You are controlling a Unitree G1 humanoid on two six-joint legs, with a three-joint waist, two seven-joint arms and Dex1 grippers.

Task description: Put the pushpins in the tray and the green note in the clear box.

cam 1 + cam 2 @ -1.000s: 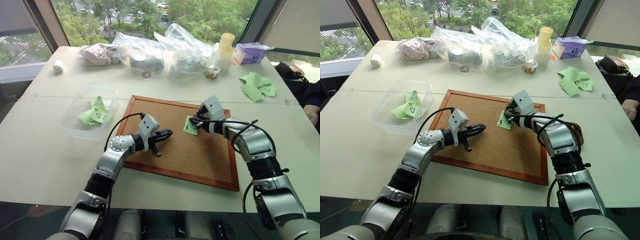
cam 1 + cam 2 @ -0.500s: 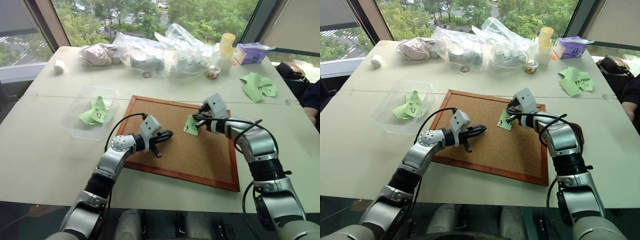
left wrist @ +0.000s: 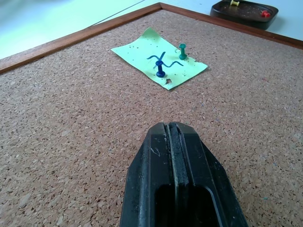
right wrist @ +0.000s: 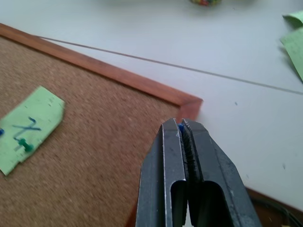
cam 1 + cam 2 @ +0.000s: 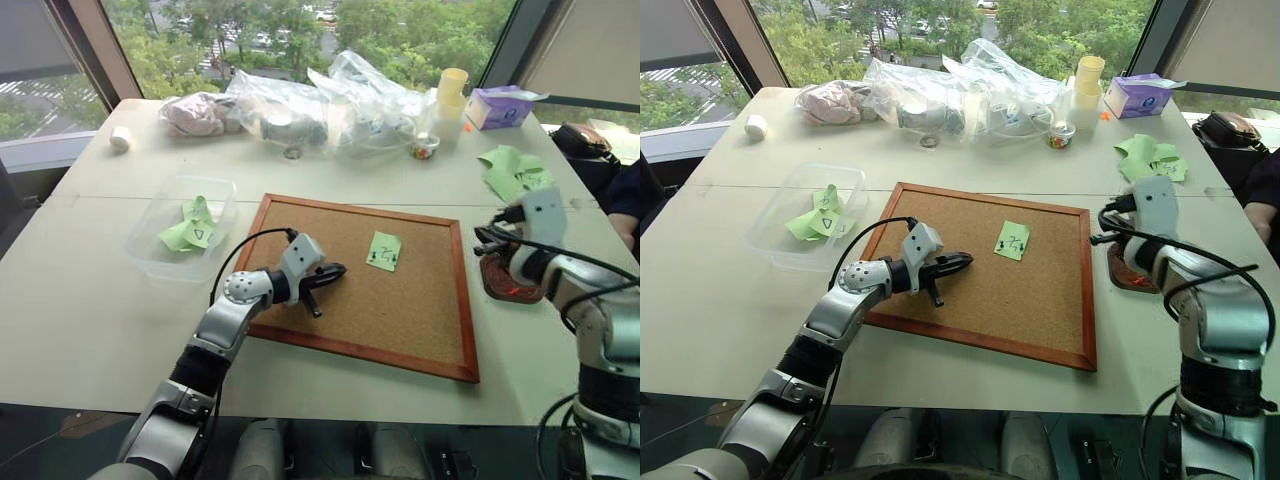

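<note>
the right gripper [image 4: 182, 126] is seen with its two black fingers pressed together, and a tiny speck of blue is caught at their tips; it is too small to be made out for certain, though a pushpin head is suggested. in the head views this gripper is held above the table's right side, over the tray [image 5: 508, 285], a small dark reddish-brown dish that is partly covered by the gripper and wrist, so its contents cannot be read there. in the left wrist view the tray's far edge is cut off at the picture's corner, and a yellow and a red pin are glimpsed inside it. the left gripper [image 3: 171, 130] is closed on nothing, its fingers shut flat against each other, and is held low over the cork board [image 5: 420, 320] near its left part. the green note [image 5: 384, 250] is lying on the cork board, pinned there by two pushpins [image 3: 160, 74], one dark blue and one green, standing upright in the paper. the clear box [image 5: 150, 250] is set on the table to the left of the board, well apart from the note, with other green paper pieces [image 5: 190, 228] inside. clear plastic bags [image 5: 300, 100] are heaped at the far edge, their contents hard to make out.
</note>
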